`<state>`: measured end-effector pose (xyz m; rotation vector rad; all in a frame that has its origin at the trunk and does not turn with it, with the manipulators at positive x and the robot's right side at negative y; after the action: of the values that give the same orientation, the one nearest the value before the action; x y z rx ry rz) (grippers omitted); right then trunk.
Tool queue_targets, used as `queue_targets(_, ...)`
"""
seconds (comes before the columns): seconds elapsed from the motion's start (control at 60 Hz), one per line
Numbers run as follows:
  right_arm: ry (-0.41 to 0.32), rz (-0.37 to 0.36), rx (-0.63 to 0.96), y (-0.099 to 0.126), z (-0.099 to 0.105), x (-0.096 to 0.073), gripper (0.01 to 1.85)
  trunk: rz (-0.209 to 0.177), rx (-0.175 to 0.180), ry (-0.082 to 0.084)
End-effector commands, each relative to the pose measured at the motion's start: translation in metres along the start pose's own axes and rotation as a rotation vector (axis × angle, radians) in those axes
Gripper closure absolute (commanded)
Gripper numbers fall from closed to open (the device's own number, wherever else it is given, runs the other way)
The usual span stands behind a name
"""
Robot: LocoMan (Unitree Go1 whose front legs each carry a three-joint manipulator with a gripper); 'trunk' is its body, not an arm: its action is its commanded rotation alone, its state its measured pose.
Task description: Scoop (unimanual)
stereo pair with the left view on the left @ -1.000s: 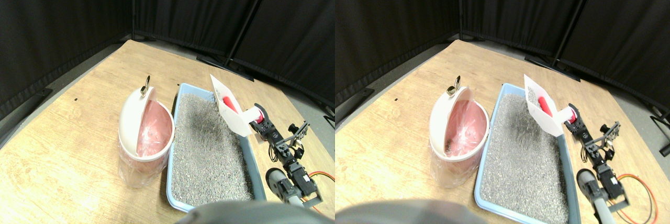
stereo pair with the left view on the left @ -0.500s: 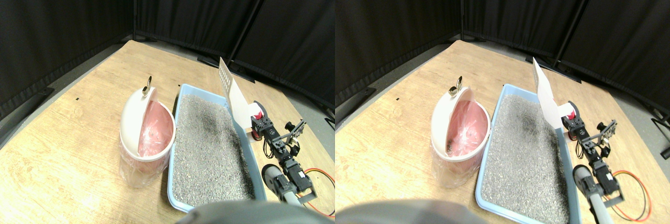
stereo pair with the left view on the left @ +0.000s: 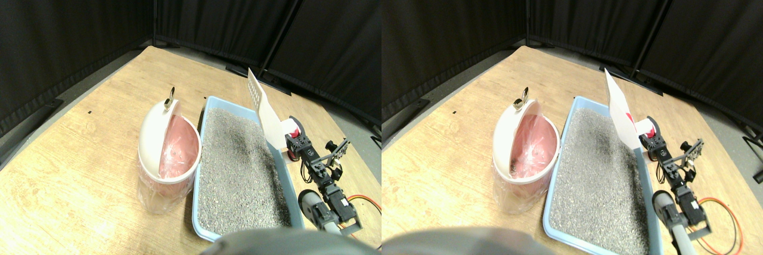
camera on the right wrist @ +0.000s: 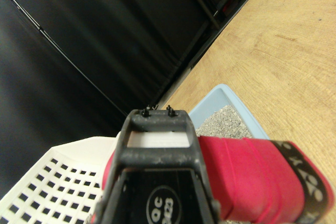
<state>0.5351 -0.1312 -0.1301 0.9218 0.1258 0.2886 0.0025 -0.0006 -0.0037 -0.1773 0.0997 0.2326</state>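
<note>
Though the gap between the jaws is hidden from where I stand, the right gripper [stereo pair with the left view on the left: 292, 140] looks clamped on the red wrapped handle [camera on the right wrist: 252, 174] of the white slotted scoop [stereo pair with the left view on the left: 264, 112], which stands tilted up on edge over the right rim of the blue litter tray [stereo pair with the left view on the left: 205, 107]. That thick wrap seems the only sensible place to grip; the blade looks thin, light, stiff plastic. Grey litter [stereo pair with the left view on the left: 238, 165] should pour loose and gritty. The pink-lined bin [stereo pair with the left view on the left: 167, 154] waits just beside the tray.
</note>
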Motion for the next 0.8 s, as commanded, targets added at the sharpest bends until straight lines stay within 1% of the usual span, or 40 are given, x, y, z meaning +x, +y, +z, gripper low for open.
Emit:
queue_targets(0.017,-0.022,0.086,0.056,0.014,0.002,0.000,1.81,0.012,-0.006,-0.015)
queue_targets(0.067,-0.023,0.086,0.041,0.015,0.002,0.000,1.81,0.012,-0.007,-0.016)
queue_targets(0.133,-0.026,0.091,0.069,0.016,0.002,-0.001,1.81,0.012,-0.007,-0.016)
queue_targets(0.167,-0.034,0.100,0.017,0.017,0.003,-0.002,1.81,0.012,-0.007,-0.016)
queue_targets(0.233,-0.024,0.135,-0.135,0.021,0.006,-0.005,1.81,0.012,-0.007,-0.016)
queue_targets(0.25,-0.031,0.128,-0.128,0.023,0.007,-0.005,1.81,0.020,-0.008,-0.016)
queue_targets(0.3,-0.025,0.140,-0.135,0.024,0.008,-0.006,1.81,0.020,-0.008,-0.016)
queue_targets(0.35,-0.021,0.149,-0.185,0.026,0.010,-0.006,1.81,0.020,-0.008,-0.016)
queue_targets(0.4,-0.015,0.143,-0.175,0.026,0.011,-0.005,1.81,0.021,-0.009,-0.017)
queue_targets(0.433,-0.025,0.135,-0.192,0.028,0.011,-0.006,1.81,0.021,-0.009,-0.017)
queue_targets(0.45,-0.018,0.144,-0.206,0.028,0.012,-0.005,1.81,0.021,-0.009,-0.017)
queue_targets(0.467,-0.019,0.143,-0.218,0.029,0.012,-0.005,1.81,0.023,-0.009,-0.020)
queue_targets(0.533,-0.019,0.141,-0.244,0.030,0.013,-0.005,1.81,0.025,-0.009,-0.022)
queue_targets(0.617,-0.015,0.151,-0.314,0.034,0.016,-0.004,1.81,0.025,-0.009,-0.022)
queue_targets(0.633,-0.008,0.158,-0.339,0.034,0.016,-0.004,1.81,0.032,-0.012,-0.030)
queue_targets(0.667,0.005,0.171,-0.369,0.035,0.017,-0.003,1.81,0.032,-0.012,-0.030)
queue_targets(0.683,0.003,0.162,-0.370,0.035,0.018,-0.003,1.81,0.032,-0.012,-0.030)
queue_targets(0.7,0.004,0.153,-0.377,0.036,0.018,-0.003,1.81,0.039,-0.015,-0.035)
queue_targets(0.733,0.005,0.134,-0.405,0.037,0.019,-0.003,1.81,0.039,-0.015,-0.035)
queue_targets(0.75,0.009,0.139,-0.423,0.038,0.020,-0.003,1.81,0.045,-0.018,-0.038)
queue_targets(0.8,0.015,0.130,-0.457,0.039,0.021,-0.002,1.81,0.050,-0.022,-0.040)
